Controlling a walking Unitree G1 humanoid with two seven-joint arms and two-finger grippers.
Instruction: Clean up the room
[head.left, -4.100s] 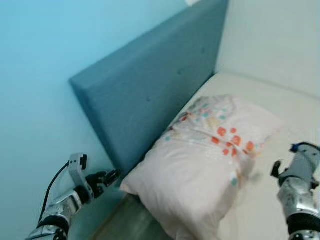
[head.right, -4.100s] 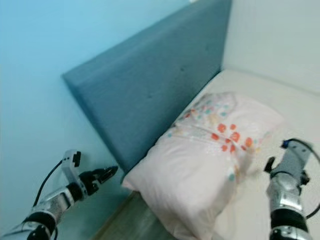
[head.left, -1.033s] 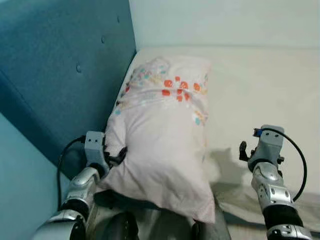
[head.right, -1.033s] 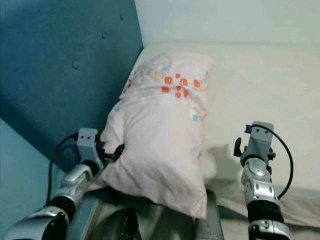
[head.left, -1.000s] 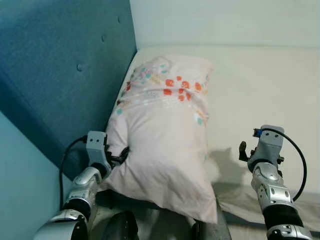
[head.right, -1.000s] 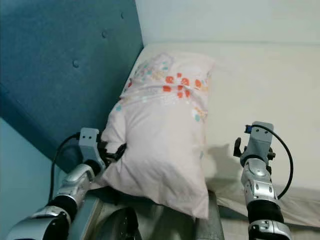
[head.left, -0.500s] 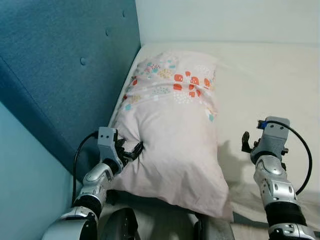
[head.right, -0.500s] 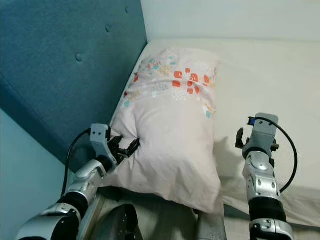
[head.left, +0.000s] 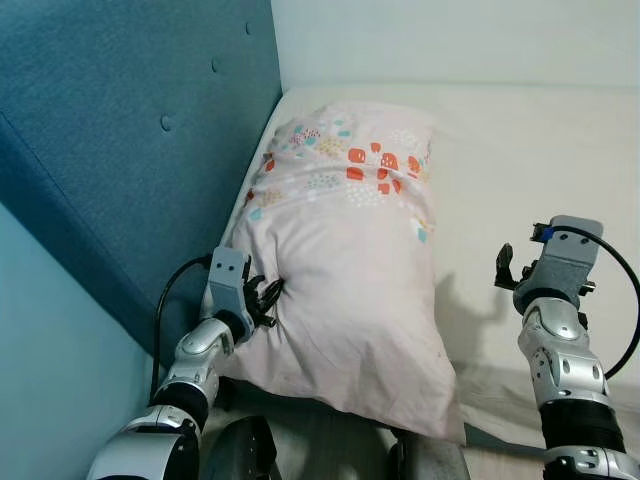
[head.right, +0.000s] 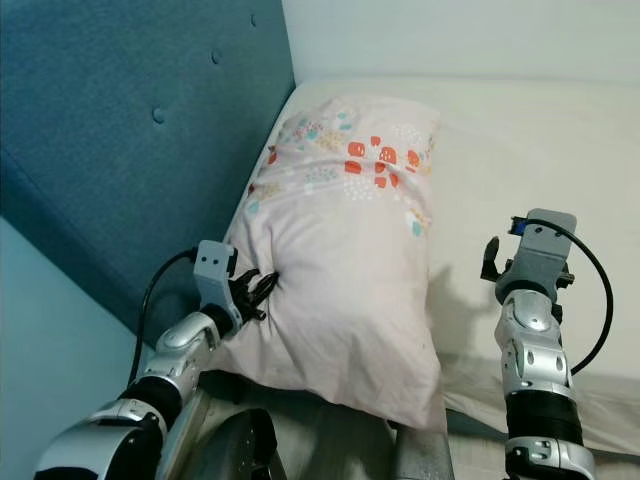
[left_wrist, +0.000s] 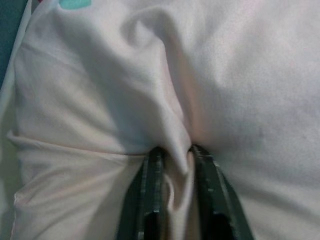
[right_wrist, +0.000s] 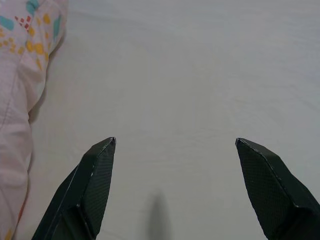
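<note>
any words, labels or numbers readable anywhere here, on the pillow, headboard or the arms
None can be read.
pillow: only a print of orange, teal and yellow shapes, no text.
headboard: plain blue fabric with buttons.
left end effector, pinching a pillow fold, and right end effector: no markings visible.

Soft, even daylight, sharp and glare-free, with faint shadows beside the pillow.

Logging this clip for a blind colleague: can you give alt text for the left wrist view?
The left gripper has its two black fingers pinched shut on a raised fold of the pale pink pillow. A teal print patch shows at one edge of the wrinkled fabric.
</note>
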